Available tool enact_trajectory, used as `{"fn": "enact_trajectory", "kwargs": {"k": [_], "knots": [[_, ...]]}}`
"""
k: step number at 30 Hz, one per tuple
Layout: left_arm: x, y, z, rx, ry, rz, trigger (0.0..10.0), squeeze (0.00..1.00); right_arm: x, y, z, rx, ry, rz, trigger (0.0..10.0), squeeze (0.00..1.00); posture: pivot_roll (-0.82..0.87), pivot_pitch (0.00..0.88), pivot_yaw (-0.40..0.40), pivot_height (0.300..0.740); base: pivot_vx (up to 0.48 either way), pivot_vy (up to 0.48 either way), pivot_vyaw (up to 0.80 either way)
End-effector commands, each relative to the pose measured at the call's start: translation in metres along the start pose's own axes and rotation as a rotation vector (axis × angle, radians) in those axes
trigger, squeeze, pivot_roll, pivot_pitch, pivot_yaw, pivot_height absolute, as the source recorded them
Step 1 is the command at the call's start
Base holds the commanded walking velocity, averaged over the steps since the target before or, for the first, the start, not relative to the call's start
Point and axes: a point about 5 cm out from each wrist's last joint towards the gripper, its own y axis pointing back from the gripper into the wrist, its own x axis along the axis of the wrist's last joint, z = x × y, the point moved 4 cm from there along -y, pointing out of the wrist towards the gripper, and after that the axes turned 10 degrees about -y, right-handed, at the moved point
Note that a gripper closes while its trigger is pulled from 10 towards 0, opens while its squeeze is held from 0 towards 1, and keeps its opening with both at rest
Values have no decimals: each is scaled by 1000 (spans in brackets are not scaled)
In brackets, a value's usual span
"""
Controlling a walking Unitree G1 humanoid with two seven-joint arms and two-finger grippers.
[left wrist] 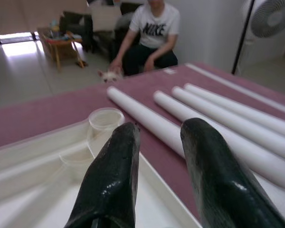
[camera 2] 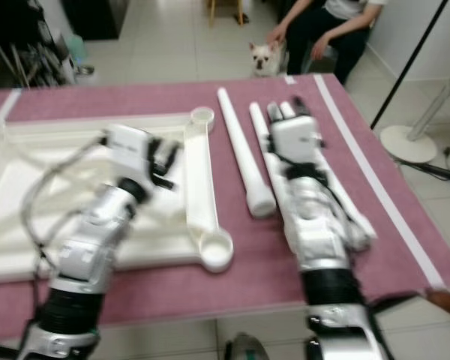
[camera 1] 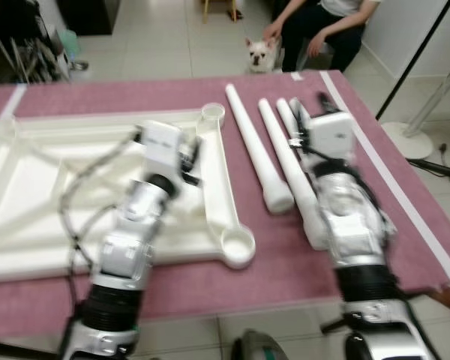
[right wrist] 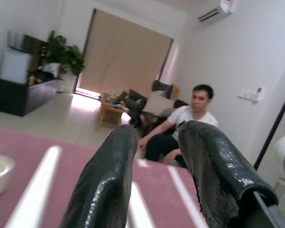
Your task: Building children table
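While both arms reached out over the table (camera 1: pixel 75 97), which was covered in a dusty-pink cloth, the white tabletop (camera 1: pixel 30 187) lay upside down on its left half, with a round leg socket (camera 1: pixel 238 244) at its near right corner and another (camera 1: pixel 212 113) at its far right corner. Four white legs (camera 1: pixel 255 146) lay loose on the cloth just right of the tabletop, side by side and pointing away from the robot.

The left gripper (left wrist: pixel 159 156) hung above the right edge of the tabletop, near the far socket, its jaws parted with nothing between them. The right gripper (right wrist: pixel 154 156) was raised over the two legs furthest right, its jaws likewise apart and empty.

Beyond the far edge of the table a small white dog (camera 1: pixel 261 54) sat on the tiled floor (camera 1: pixel 165 45), and a person (camera 1: pixel 326 26) in a white shirt and dark trousers sat behind it with a hand (camera 1: pixel 272 30) on the dog. A standing fan base (camera 1: pixel 405 139) stood on the floor to the right of the table.
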Motion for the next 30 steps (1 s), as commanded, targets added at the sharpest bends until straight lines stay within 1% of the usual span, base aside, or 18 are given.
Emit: {"fn": "enact_trajectory", "kwargs": {"k": [1, 5, 14, 17, 19, 21, 23, 24, 25, 26, 27, 29, 30], "knots": [[-8, 5, -14, 55, -19, -28, 10000, 0, 7, 0, -17, 40, -23, 19, 10000, 0, 15, 0, 36, 740, 281, 0, 0], [-11, 4, -16, 64, -22, -51, 10000, 0, 7, 1, -19, 45, -28, 13, 10000, 0, 14, 0, 41, 740, 0, 0, 0], [-13, 4, -16, 69, -26, -63, 10000, 0, 5, 2, -20, 51, -37, 1, 10000, 0, 7, 0, 52, 740, 0, 0, 0], [-13, 3, -16, 66, -43, -60, 10000, 0, 3, 3, -21, 52, -37, -8, 10000, 0, 6, 0, 55, 740, 0, 0, 0], [-13, 3, -16, 63, -42, -62, 10000, 0, -3, 4, -21, 54, -51, -39, 10000, 0, 5, 0, 58, 740, 0, 0, 0], [-13, 3, -16, 62, -41, -62, 10000, 0, -4, 4, -21, 55, -56, -48, 10000, 0, 5, 0, 58, 740, 0, 0, 0], [-13, 2, -16, 49, -92, -62, 10000, 0, -30, 5, -16, 34, -127, -239, 10000, 0, 5, 0, 64, 740, 0, 0, 0], [-13, 2, -16, 44, -112, -62, 10000, 0, -39, 6, -16, 37, -162, -307, 10000, 0, 5, 0, 64, 740, 0, 0, 0], [-13, 2, -16, 44, -112, -62, 10000, 0, -39, 6, -16, 37, -162, -307, 10000, 0, 5, 0, 64, 740, 0, 0, 0], [-14, 3, -17, 30, -151, -67, 10000, 0, -50, 8, -12, 42, -127, -389, 10000, 0, 0, 0, 67, 740, 0, 0, 0], [-14, 3, -17, 30, -151, -67, 10000, 0, -50, 8, -12, 42, -127, -389, 10000, 0, 0, 0, 67, 740, 0, 0, 0], [-13, 7, -15, -52, -235, -68, 10000, 0, -73, 18, -3, 94, -156, -589, 10000, 0, -4, 0, 69, 740, 0, 0, 0], [-13, 7, -15, -52, -235, -68, 10000, 0, -73, 18, -3, 94, -156, -589, 10000, 0, -4, 0, 69, 740, 0, 0, 0]]}}
